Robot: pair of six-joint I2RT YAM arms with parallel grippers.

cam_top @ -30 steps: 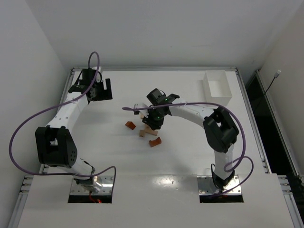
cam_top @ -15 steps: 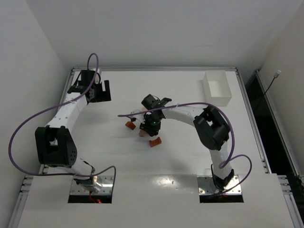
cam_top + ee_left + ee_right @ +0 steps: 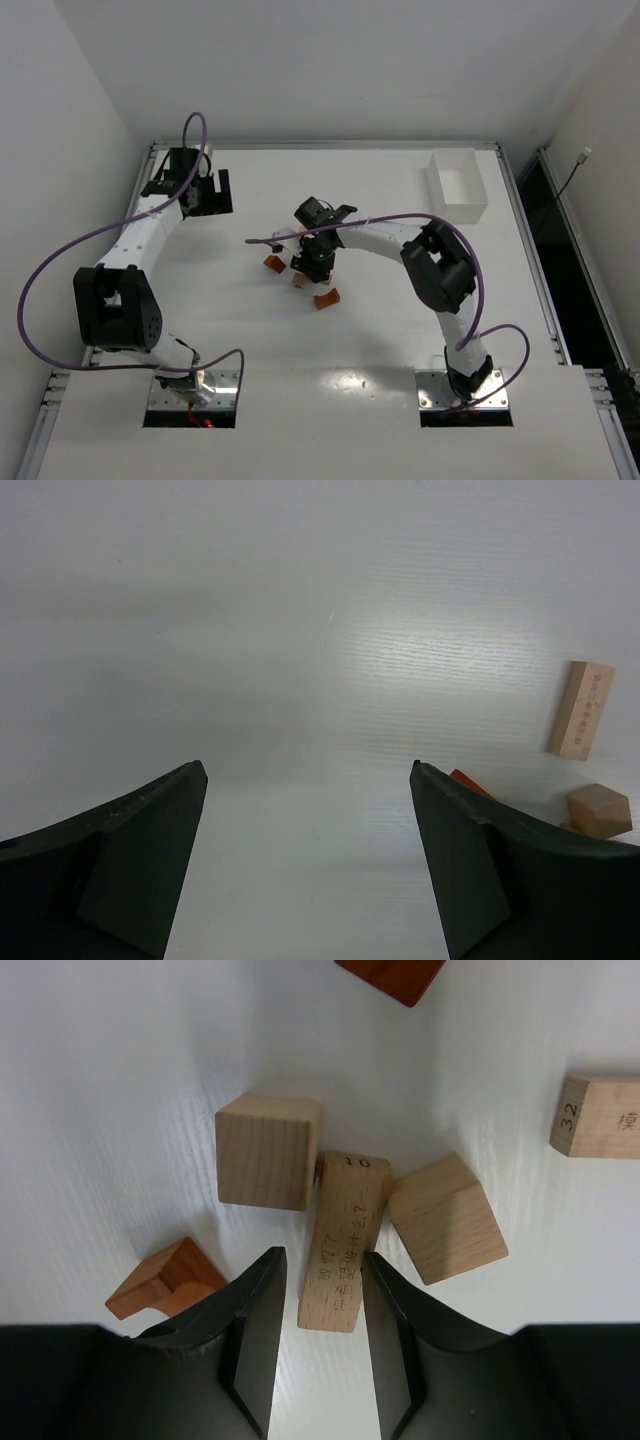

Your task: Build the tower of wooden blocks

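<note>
Blocks [image 3: 300, 281]: I see them lying loose in a small cluster mid-table, about midway between the near and far edges and a little toward the left edge. None rests on another.
Right gripper [image 3: 322, 1257]: low over the cluster, reaching in from the right side of the table [image 3: 400, 340]. Its fingers [image 3: 255, 1320] are narrowly apart, one on each side of the 16 bar. I cannot tell whether they press on it.
16 bar [image 3: 343, 1243]: tan and flat on the table. I read "16" on the end away from the gripper.
Left cube [image 3: 267, 1150]: tan, just beside that end of the 16 bar, on the left of my wrist view.
Right cube [image 3: 447, 1218]: tan, turned at an angle, touching or nearly touching the 16 bar on the other side.
Arch [image 3: 165, 1278]: reddish-orange, just outside the left-hand finger.
Red block [image 3: 392, 975]: reddish-orange, cut off by the top edge of the wrist view, apart from the cubes.
32 bar [image 3: 595, 1115]: tan, marked "32", well apart at the right edge of that view.
Left gripper [image 3: 305, 767]: near the far-left corner, fingers wide with only bare table between them.
Box [image 3: 457, 185]: white, open-topped, by the far-right corner, well apart from the blocks.
</note>
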